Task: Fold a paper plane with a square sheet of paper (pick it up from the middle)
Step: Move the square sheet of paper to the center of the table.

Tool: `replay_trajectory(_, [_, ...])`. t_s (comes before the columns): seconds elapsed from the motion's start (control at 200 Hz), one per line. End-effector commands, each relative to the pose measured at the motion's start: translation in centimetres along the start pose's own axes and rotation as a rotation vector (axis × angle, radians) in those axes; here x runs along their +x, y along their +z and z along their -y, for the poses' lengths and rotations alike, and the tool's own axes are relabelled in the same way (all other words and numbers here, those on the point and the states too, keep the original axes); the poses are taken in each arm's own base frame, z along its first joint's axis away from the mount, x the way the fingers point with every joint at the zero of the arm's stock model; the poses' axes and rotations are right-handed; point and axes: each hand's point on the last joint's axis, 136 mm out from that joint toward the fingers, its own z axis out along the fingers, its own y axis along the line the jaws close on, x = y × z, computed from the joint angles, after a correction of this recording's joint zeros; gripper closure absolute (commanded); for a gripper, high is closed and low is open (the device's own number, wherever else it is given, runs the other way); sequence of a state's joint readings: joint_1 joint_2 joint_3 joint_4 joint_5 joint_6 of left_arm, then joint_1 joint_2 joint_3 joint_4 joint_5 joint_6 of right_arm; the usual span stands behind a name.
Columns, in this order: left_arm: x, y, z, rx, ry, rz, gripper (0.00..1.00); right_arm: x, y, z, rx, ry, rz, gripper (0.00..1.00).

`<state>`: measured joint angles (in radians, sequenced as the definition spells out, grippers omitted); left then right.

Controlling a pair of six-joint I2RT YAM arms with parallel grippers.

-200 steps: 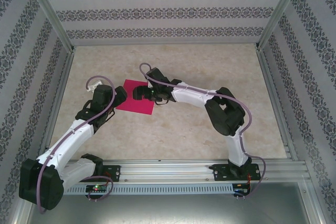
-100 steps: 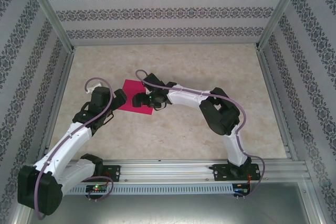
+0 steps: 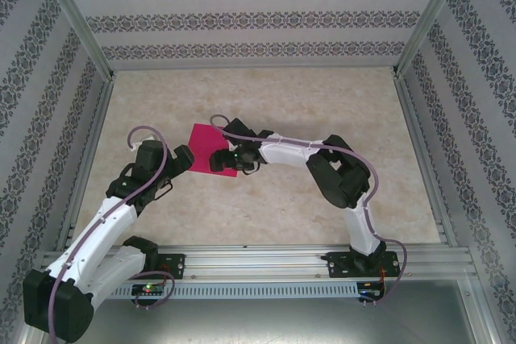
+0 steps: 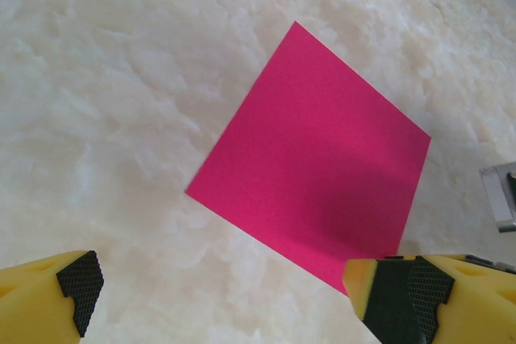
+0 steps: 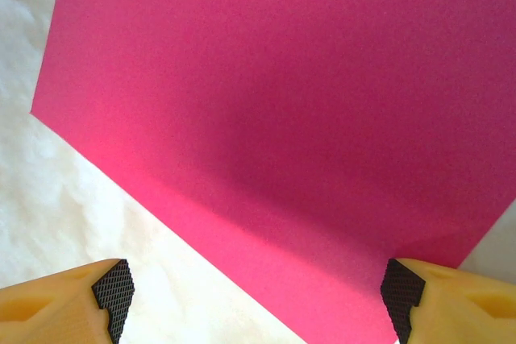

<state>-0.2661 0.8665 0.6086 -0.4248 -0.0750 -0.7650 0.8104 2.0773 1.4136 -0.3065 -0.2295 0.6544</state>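
The square sheet of paper [image 3: 205, 145] is magenta-pink and lies flat and uncreased on the marbled tabletop, left of centre. My right gripper [image 3: 222, 159] hovers low over its near-right part, open. In the right wrist view the sheet [image 5: 282, 102] spreads ahead of the right gripper [image 5: 258, 300], whose dark pads [image 5: 113, 289] stand wide apart with nothing between them. My left gripper [image 3: 180, 158] sits just off the sheet's left side, open. In the left wrist view the sheet [image 4: 314, 159] lies ahead of the left gripper [image 4: 242, 296], and its near corner reaches the right fingertip [image 4: 403, 292].
Patterned walls [image 3: 258, 18] and aluminium frame posts [image 3: 76, 18] close in the table on three sides. A metal rail [image 3: 266, 259] carrying both arm bases runs along the near edge. Bare tabletop [image 3: 322, 94] stretches behind and right of the sheet.
The right gripper has moved nearer and lower over the sheet. The left arm has drawn back slightly toward the near edge. The sheet has slid slightly to the right.
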Motion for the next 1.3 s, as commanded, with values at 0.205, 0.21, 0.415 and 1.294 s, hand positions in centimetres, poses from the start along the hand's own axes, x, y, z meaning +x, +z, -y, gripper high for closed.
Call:
replay_trajectory(0.205, [2.0,0.4,0.2,0.057,-0.010,-0.077,0.00,5.6,-4.5,9.1,0.208,0.064,-0.080,0.16])
replay_trajectory(0.21, [2.0,0.4,0.3,0.060,-0.009,-0.078,0.00,5.5,-4.6,9.1,0.205,0.063,-0.078,0.16])
replay_trajectory(0.415, [2.8,0.3,1.7,0.129,0.019,-0.138,0.00,1.3,-6.7,5.3,0.105,0.037,0.018,0.15])
replay_trajectory(1.294, [3.6,0.1,2.6,0.198,0.039,-0.171,0.00,6.7,-3.9,11.7,0.194,0.033,-0.179,0.16])
